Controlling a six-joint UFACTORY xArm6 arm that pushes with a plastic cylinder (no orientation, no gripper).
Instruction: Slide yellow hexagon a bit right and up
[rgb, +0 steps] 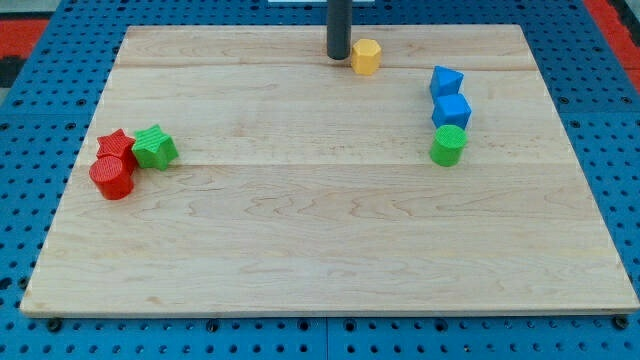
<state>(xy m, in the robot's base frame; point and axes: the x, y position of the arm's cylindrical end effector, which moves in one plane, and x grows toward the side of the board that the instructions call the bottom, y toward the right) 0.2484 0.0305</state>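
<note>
The yellow hexagon stands near the view's top, a little right of the middle of the wooden board. My tip is just left of it, close to or touching its left side. The dark rod rises straight up out of the view's top.
At the view's right, a blue triangle block, a blue cube and a green cylinder stand in a column. At the view's left, a red star, a green star and a red cylinder cluster together.
</note>
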